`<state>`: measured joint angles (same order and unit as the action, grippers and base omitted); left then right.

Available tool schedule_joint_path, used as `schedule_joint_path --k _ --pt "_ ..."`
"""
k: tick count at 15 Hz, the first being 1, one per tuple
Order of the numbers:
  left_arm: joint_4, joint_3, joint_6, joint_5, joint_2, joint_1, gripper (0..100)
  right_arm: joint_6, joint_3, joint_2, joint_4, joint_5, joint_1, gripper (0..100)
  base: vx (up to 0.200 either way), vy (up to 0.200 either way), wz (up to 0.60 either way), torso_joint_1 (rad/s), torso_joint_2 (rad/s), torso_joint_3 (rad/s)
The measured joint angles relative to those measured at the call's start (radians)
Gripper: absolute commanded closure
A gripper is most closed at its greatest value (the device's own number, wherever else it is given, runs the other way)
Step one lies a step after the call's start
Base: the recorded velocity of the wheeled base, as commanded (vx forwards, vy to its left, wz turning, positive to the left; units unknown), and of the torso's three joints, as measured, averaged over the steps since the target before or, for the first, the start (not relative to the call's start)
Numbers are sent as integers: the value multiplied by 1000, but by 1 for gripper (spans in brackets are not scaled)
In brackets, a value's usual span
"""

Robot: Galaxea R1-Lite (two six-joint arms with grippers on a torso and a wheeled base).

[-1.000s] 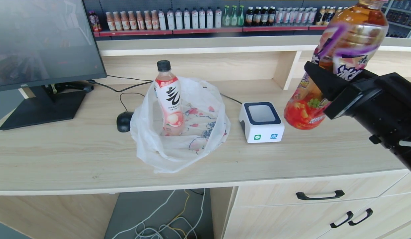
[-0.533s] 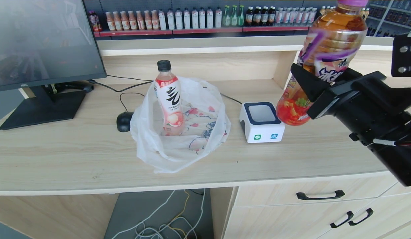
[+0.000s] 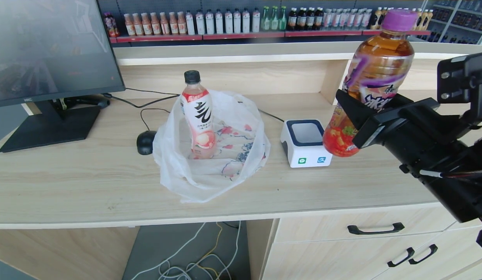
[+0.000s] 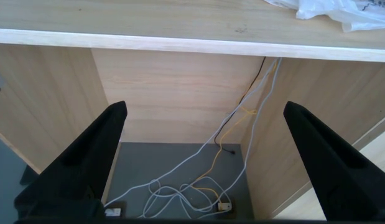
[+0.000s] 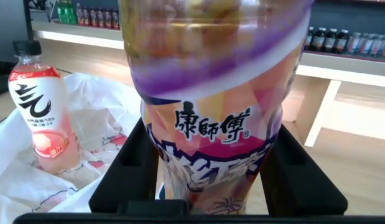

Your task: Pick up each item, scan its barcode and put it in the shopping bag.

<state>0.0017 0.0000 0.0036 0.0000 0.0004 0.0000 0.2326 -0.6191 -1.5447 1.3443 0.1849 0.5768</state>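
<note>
My right gripper [image 3: 371,111] is shut on a large tea bottle [image 3: 375,66] with a purple cap and purple label, held upright and slightly tilted; its red base hangs just right of the white barcode scanner [image 3: 306,142] and a little above the counter. In the right wrist view the tea bottle [image 5: 214,93] sits between the black fingers [image 5: 127,165]. A pink peach drink bottle [image 3: 197,116] with a black cap stands upright inside the white shopping bag [image 3: 209,155], which lies open on the counter left of the scanner. My left gripper [image 4: 204,162] hangs open below the counter edge, nothing between its fingers.
A monitor [image 3: 50,50] on a black stand occupies the counter's far left, with a black mouse [image 3: 146,142] and cables beside the bag. A raised wooden ledge [image 3: 233,58] runs behind. Drawers [image 3: 375,229] sit under the counter at right. Loose cables [image 4: 204,186] lie on the floor.
My right gripper has carried the tea bottle leftward and lower, from right of the scanner to right beside it. The bag and pink bottle have stayed put.
</note>
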Motion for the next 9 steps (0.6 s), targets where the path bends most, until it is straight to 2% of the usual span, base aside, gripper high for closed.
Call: schedule_joint_path --k 9 --pt "0 0 -2 0 0 0 0 -49 17 -24 78 2 24 100 0 200 0 1 1 3"
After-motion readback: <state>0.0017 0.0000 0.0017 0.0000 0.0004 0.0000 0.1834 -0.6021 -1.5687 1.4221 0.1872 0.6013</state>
